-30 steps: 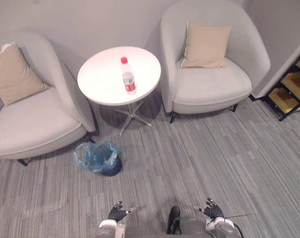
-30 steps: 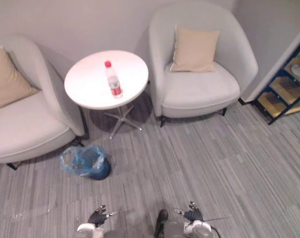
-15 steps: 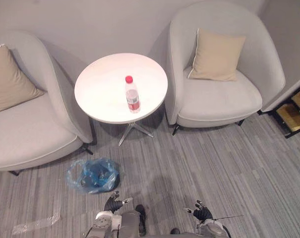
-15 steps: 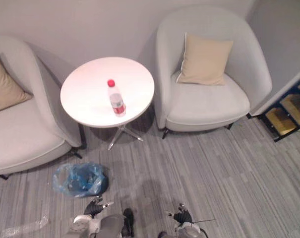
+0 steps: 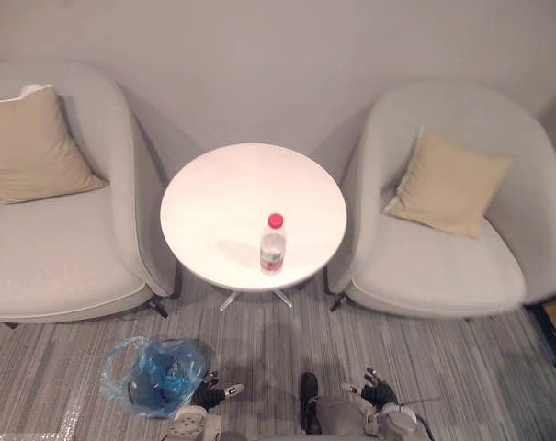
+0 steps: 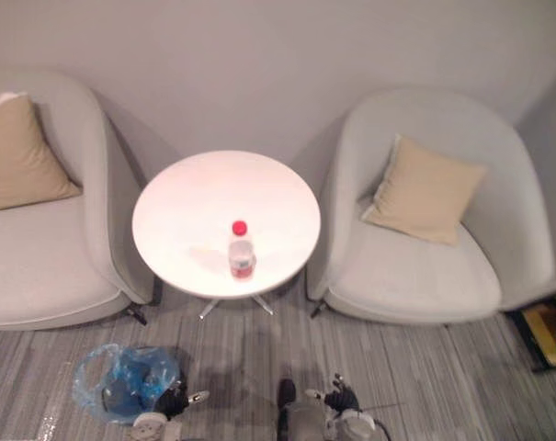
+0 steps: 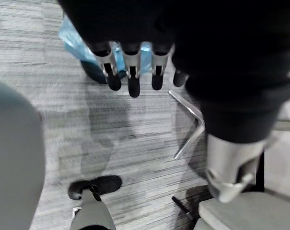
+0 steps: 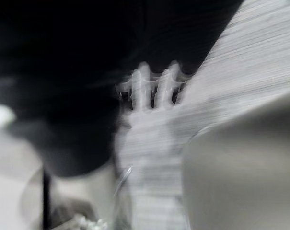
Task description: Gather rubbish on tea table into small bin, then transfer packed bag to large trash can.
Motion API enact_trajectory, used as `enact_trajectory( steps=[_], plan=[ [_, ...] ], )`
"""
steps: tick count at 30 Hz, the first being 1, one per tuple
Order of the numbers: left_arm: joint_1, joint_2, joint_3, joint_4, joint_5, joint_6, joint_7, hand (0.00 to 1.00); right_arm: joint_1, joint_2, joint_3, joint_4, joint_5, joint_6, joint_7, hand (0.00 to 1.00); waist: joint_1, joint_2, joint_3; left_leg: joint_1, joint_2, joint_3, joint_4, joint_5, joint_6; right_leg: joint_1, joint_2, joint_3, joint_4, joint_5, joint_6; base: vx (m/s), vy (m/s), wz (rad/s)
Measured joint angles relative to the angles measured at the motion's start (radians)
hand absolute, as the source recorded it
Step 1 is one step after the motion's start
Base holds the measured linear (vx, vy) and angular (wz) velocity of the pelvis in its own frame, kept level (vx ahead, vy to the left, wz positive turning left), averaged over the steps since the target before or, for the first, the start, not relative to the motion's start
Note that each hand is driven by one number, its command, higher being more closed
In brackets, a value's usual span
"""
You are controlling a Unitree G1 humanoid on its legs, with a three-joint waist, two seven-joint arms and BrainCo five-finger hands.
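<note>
Robot closer in: the view had shifted toward the table (image 5: 213, 197), while the things themselves had not moved.
Nothing was gathered yet: the bottle (image 5: 273, 246) stood upright by the table's near edge, and the blue-bagged bin (image 5: 147, 375) sat on the floor, near left. The left hand (image 5: 209, 393), just beside the bin, and the right hand (image 5: 377, 395) hung low, fingers relaxed and empty, well apart from the bottle.

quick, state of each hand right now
left hand: open, fingers relaxed, holding nothing
right hand: open, fingers spread, holding nothing
</note>
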Motion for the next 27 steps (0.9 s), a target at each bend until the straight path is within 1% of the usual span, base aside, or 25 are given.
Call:
enact_trajectory(
  steps=[1,2,3,4,5,6,7,8,9,10,11,12,13,14,15,16,18,21,22,23,24,27],
  plan=[
    [-0.004,-0.002,0.019,-0.001,0.007,0.0,0.0,0.0,0.0,0.0,-0.002,0.0,0.0,0.0,0.0,0.0,0.0,0.004,0.003,-0.027,0.008,0.004,0.065,0.01,-0.018,0.025,0.008,-0.011,-0.014,-0.014,-0.006,0.32,-0.21,0.54],
    [-0.015,-0.009,0.047,-0.004,0.014,0.0,0.0,0.0,0.008,0.002,-0.003,-0.001,0.003,0.002,-0.003,0.0,0.002,-0.005,0.011,-0.138,0.023,0.016,0.311,0.047,-0.079,0.095,0.007,-0.037,-0.062,-0.026,-0.019,0.29,-0.177,0.53],
    [-0.016,-0.006,0.057,-0.007,0.013,-0.001,0.0,0.0,0.011,0.003,-0.003,-0.001,0.003,0.003,-0.004,0.0,0.005,-0.012,0.015,-0.164,0.036,0.035,0.381,0.041,-0.079,0.116,0.007,-0.043,-0.076,-0.028,-0.023,0.26,-0.124,0.41],
    [-0.017,-0.006,0.065,-0.015,0.013,0.0,0.001,0.0,0.014,0.005,-0.003,-0.001,0.004,0.004,-0.008,0.0,0.013,-0.009,0.016,-0.192,0.057,0.083,0.439,0.019,-0.071,0.152,0.007,-0.054,-0.091,-0.032,-0.029,0.27,-0.089,0.21],
    [-0.018,-0.004,0.065,-0.026,0.014,-0.002,0.001,0.0,0.016,0.012,-0.004,-0.001,0.012,0.003,-0.013,0.0,0.014,-0.026,0.025,-0.236,0.081,0.172,0.444,-0.019,-0.043,0.209,0.001,-0.062,-0.124,-0.033,-0.031,0.26,-0.071,0.17],
    [-0.021,-0.005,0.065,-0.027,0.014,-0.002,0.001,0.0,0.016,0.013,-0.004,-0.001,0.012,0.003,-0.014,0.0,0.015,-0.026,0.025,-0.249,0.083,0.19,0.428,-0.025,-0.033,0.222,-0.002,-0.063,-0.133,-0.033,-0.031,0.22,-0.009,0.17],
    [-0.025,-0.006,0.048,-0.036,0.014,-0.002,0.001,0.0,0.014,0.016,-0.003,-0.002,0.011,0.002,-0.014,0.0,0.015,-0.025,0.024,-0.286,0.08,0.229,0.339,-0.027,-0.021,0.238,-0.013,-0.068,-0.151,-0.034,-0.026,0.11,0.044,0.06],
    [-0.025,-0.006,0.042,-0.039,0.014,-0.002,0.001,0.0,0.014,0.015,-0.003,-0.003,0.011,0.002,-0.014,0.0,0.015,-0.022,0.022,-0.296,0.076,0.235,0.298,-0.018,-0.017,0.238,-0.015,-0.071,-0.152,-0.035,-0.021,0.13,0.091,0.1],
    [-0.03,-0.01,0.017,-0.038,0.014,-0.001,0.001,0.0,0.015,0.006,-0.001,-0.007,0.012,0.0,-0.014,0.0,0.015,-0.005,0.017,-0.316,0.068,0.24,0.156,0.084,-0.013,0.243,-0.011,-0.079,-0.158,-0.043,0.001,0.1,0.101,0.08],
    [-0.035,-0.01,0.009,-0.035,0.014,-0.001,0.001,0.0,0.012,-0.004,0.003,-0.004,0.011,0.002,-0.017,0.0,0.016,0.003,0.021,-0.315,0.061,0.239,0.126,0.101,-0.025,0.255,-0.007,-0.074,-0.161,-0.048,0.014,0.16,0.141,0.17],
    [-0.031,0.003,0.005,-0.031,0.014,-0.002,0.002,0.0,0.017,0.007,0.02,-0.005,0.009,0.003,-0.02,0.0,0.02,-0.028,0.016,-0.277,0.026,0.241,0.063,0.122,-0.014,0.26,-0.035,-0.063,-0.165,-0.055,0.032,0.16,0.129,0.2],
    [-0.033,0.018,-0.008,-0.03,0.014,0.0,0.002,0.0,0.025,0.017,0.029,-0.007,0.0,0.002,-0.021,0.0,0.017,-0.051,0.008,-0.254,-0.001,0.245,0.014,0.142,-0.005,0.262,-0.059,-0.066,-0.164,-0.061,0.042,0.13,0.095,0.2],
    [-0.032,0.022,-0.014,-0.028,0.015,0.0,0.002,0.0,0.028,0.02,0.031,-0.008,-0.002,0.002,-0.021,0.0,0.017,-0.057,0.004,-0.246,-0.01,0.248,-0.001,0.148,-0.001,0.262,-0.067,-0.066,-0.163,-0.064,0.047,0.11,0.086,0.14],
    [-0.031,0.028,-0.019,-0.019,0.015,0.0,0.002,0.0,0.032,0.022,0.039,-0.013,-0.011,0.001,-0.024,0.0,0.018,-0.063,-0.001,-0.223,-0.03,0.249,-0.034,0.155,0.006,0.268,-0.084,-0.066,-0.162,-0.071,0.057,0.07,0.049,0.05],
    [-0.03,0.03,-0.021,-0.018,0.015,0.0,0.002,0.0,0.032,0.022,0.042,-0.015,-0.011,0.001,-0.026,0.0,0.018,-0.063,-0.001,-0.216,-0.036,0.249,-0.042,0.157,0.008,0.268,-0.089,-0.066,-0.162,-0.072,0.059,0.13,0.104,0.06],
    [-0.024,0.032,-0.021,-0.013,0.015,0.001,0.002,0.0,0.035,0.021,0.065,-0.025,-0.03,-0.001,-0.032,0.0,0.018,-0.063,-0.009,-0.197,-0.057,0.251,-0.076,0.166,0.017,0.273,-0.105,-0.064,-0.163,-0.077,0.068,0.09,0.063,0.04],
    [-0.021,0.033,-0.021,-0.013,0.015,0.001,0.002,0.0,0.035,0.021,0.069,-0.041,-0.048,0.0,-0.033,0.0,0.016,-0.062,-0.009,-0.191,-0.063,0.251,-0.088,0.168,0.019,0.28,-0.108,-0.064,-0.166,-0.078,0.069,0.1,0.052,0.05],
    [-0.015,0.04,-0.021,-0.013,0.016,0.001,0.002,0.0,0.047,0.024,0.124,-0.114,-0.094,0.0,-0.046,0.0,0.016,-0.067,-0.012,-0.177,-0.069,0.25,-0.104,0.171,0.019,0.294,-0.107,-0.064,-0.182,-0.077,0.069,0.07,0.0,0.02],
    [-0.01,0.041,-0.021,-0.014,0.017,0.0,0.003,0.0,0.084,0.022,0.162,-0.214,-0.137,-0.003,-0.059,0.0,0.017,-0.07,-0.015,-0.163,-0.069,0.25,-0.123,0.176,0.017,0.303,-0.104,-0.061,-0.191,-0.075,0.067,0.04,-0.032,-0.04],
    [-0.009,0.042,-0.021,-0.015,0.017,0.0,0.004,0.0,0.098,0.021,0.177,-0.261,-0.171,-0.007,-0.064,0.0,0.017,-0.073,-0.018,-0.156,-0.07,0.252,-0.136,0.184,0.016,0.303,-0.103,-0.057,-0.195,-0.072,0.063,0.05,-0.039,-0.07],
    [-0.009,0.042,-0.021,-0.015,0.017,0.0,0.004,0.0,0.103,0.02,0.186,-0.285,-0.177,-0.008,-0.065,0.0,0.017,-0.074,-0.019,-0.153,-0.069,0.252,-0.143,0.187,0.015,0.302,-0.102,-0.055,-0.196,-0.07,0.063,0.02,-0.028,-0.08],
    [-0.003,0.042,-0.021,-0.022,0.033,-0.002,0.005,0.0,0.179,-0.009,0.217,-0.475,-0.262,-0.013,-0.07,0.0,0.016,-0.079,-0.02,-0.133,-0.066,0.253,-0.185,0.205,0.012,0.3,-0.095,-0.046,-0.198,-0.061,0.057,0.0,-0.028,-0.05]
  ],
)
